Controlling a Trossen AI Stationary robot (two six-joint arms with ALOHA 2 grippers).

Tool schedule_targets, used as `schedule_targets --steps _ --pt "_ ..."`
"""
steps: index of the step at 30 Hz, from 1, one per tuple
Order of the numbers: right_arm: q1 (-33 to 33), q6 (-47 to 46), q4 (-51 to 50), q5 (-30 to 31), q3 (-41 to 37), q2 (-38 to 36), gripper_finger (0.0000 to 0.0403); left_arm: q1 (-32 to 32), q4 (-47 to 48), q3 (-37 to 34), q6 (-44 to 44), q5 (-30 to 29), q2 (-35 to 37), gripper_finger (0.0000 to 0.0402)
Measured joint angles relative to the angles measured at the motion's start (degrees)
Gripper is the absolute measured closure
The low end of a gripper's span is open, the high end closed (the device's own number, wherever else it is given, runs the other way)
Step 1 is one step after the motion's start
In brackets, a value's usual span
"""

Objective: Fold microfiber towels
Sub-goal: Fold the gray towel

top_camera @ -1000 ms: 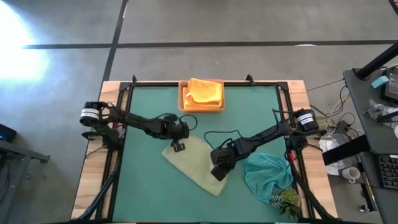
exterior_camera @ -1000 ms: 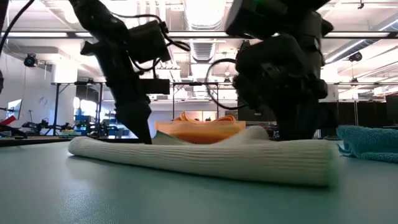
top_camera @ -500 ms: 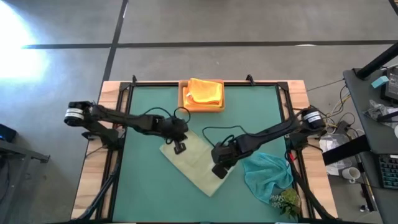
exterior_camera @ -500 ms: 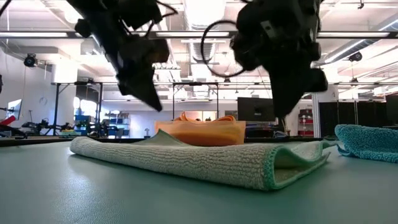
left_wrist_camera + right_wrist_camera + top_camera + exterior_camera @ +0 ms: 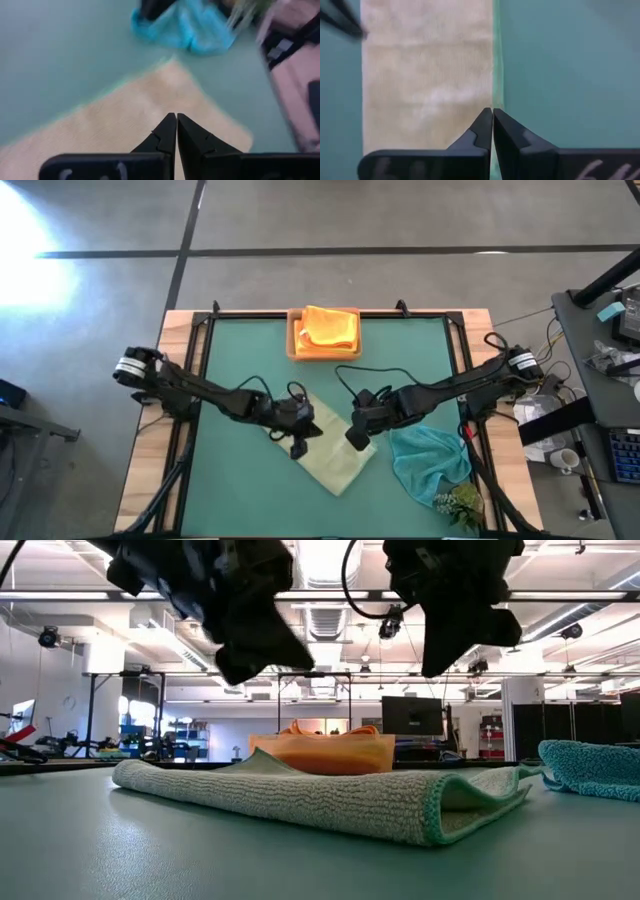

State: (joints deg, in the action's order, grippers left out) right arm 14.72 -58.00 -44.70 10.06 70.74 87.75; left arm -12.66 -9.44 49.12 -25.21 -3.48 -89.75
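Mat [image 5: 240,350]: flat dark green, covering the table top. Green towel [image 5: 335,455]: pale green, folded into a long strip, lying diagonally at the mat's centre, flat, with the fold edge rounded at its right end in the low view [image 5: 330,802]; both wrist views look down on it [image 5: 150,120] [image 5: 427,85]. Teal towel [image 5: 430,465]: crumpled, unfolded, near the mat's front right corner, just beside the green towel but apart from it; seen at the right edge of the low view [image 5: 590,768] and farther off in the left wrist view [image 5: 185,25]. Tray [image 5: 293,345]: small, orange plastic, at the middle of the mat's far edge. Orange towel [image 5: 328,327]: folded, resting in the tray, with a yellow layer showing at its left side; visible behind the green towel in the low view [image 5: 325,752]. Left gripper [image 5: 298,448]: fingers pressed together, holding nothing, raised above the left long edge of the green towel; clear of the cloth in the low view [image 5: 240,670]; tips closed in its own wrist view [image 5: 172,120]. Right gripper [image 5: 355,438]: fingers pressed together, holding nothing, raised above the right long edge of the green towel, across from the left gripper; lifted well off the cloth in the low view [image 5: 440,665]; tips closed over the towel's green-trimmed edge in its own wrist view [image 5: 491,116].
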Motion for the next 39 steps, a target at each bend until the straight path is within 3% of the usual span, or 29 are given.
schedule_targets --steps 5,21,27,39 --pt "0.0 1.8 0.0 2.9 0.0 0.3 0.0394 -2.5 -8.2 1.8 0.0 -0.2 -4.6 0.0401" --pt "0.0 2.7 0.0 3.5 -1.2 0.4 0.0394 -9.2 -6.9 8.5 -1.7 0.1 -20.1 0.0402" --pt "0.0 2.1 0.2 3.5 -2.3 0.4 0.0394 -10.3 2.8 9.1 -3.0 0.1 -20.4 0.0402" --pt "0.4 -1.3 1.1 3.4 -5.5 0.4 0.0394 -11.3 25.8 9.0 -1.5 0.3 -14.0 0.0401"
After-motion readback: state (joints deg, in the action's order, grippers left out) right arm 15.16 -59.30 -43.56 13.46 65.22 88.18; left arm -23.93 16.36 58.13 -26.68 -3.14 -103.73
